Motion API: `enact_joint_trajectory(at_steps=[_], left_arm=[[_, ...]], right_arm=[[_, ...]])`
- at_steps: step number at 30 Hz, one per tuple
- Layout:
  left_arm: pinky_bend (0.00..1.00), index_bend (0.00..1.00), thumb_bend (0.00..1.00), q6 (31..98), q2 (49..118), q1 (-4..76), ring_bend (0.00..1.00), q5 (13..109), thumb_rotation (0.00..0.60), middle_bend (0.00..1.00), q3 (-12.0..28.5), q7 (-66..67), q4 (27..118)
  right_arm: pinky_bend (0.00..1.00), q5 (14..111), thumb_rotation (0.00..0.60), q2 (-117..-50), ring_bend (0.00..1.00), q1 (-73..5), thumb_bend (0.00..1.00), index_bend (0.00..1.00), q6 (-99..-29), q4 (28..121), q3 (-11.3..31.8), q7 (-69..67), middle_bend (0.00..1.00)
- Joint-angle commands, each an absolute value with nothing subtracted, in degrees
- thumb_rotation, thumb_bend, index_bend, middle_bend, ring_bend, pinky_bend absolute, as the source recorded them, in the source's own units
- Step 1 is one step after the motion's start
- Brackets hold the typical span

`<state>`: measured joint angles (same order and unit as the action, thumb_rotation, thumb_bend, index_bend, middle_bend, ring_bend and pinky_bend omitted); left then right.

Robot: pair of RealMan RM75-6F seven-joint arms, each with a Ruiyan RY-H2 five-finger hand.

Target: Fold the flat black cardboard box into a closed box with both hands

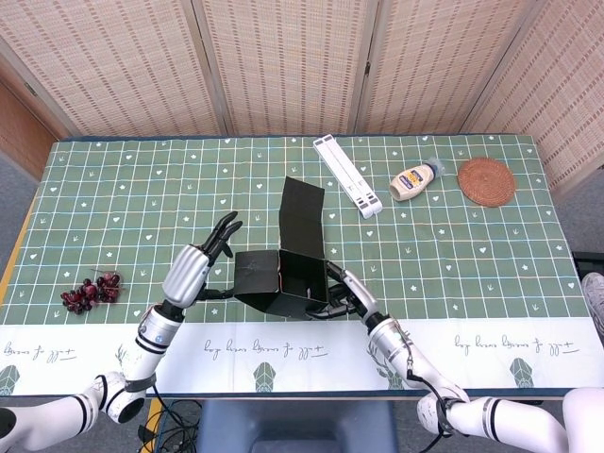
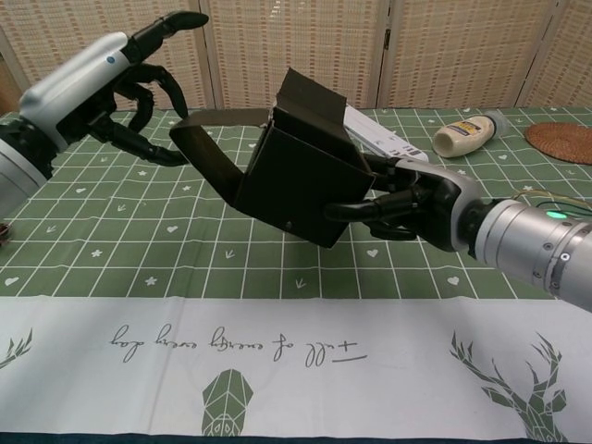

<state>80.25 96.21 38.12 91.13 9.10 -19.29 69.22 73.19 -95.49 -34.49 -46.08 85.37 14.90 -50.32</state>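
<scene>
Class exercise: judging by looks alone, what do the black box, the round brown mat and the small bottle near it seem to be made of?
Black box: matte cardboard, probably; thin flat panels bend at sharp creases.
Round brown mat: woven fibre such as rattan or straw, likely; ringed, coarse surface.
Small bottle: seemingly smooth plastic; pale glossy body with a printed label.

head: high, looking down | chest: low, close, forward | shared: table

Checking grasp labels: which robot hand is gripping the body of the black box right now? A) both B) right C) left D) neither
B: the right robot hand wraps its fingers around the body of the black box, while the left robot hand only touches the side flap with its fingertips.
</scene>
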Motion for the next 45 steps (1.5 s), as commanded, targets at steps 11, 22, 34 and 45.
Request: enact_joint_trajectory(at_steps=[11, 22, 34, 45], left_arm=[[0.78, 0.0, 0.09, 78.94, 96.96, 37.97, 0.45, 91.03, 0.6, 0.0, 8.12, -19.01, 69.97], [0.78, 0.0, 0.09, 78.97, 96.5, 39.68, 0.45, 93.02, 0.6, 0.0, 8.69, -18.57, 71.2], [0.78, 0.2, 0.09, 77.98, 98.28, 41.97, 0.47, 97.44, 0.6, 0.08, 5.52, -18.96, 63.08], [0.78, 0.32, 0.09, 81.38, 101.73, 43.23, 0.51, 101.92, 0.6, 0.2, 2.41, -21.21, 53.08]], right_arm=[[1.0, 73.36, 0.6, -96.1, 0.87, -34.85, 0.17, 0.37, -45.75, 84.97, 14.44, -49.82, 0.5], [1.0, 73.43, 0.6, -96.64, 0.87, -35.21, 0.18, 0.37, -46.12, 84.35, 13.76, -46.43, 0.5], [1.0, 71.61, 0.6, -99.11, 0.87, -37.79, 0.19, 0.37, -44.97, 81.37, 14.22, -39.07, 0.5], [1.0, 71.23, 0.6, -101.53, 0.87, -38.47, 0.19, 0.37, -45.57, 78.62, 14.36, -36.33, 0.5]])
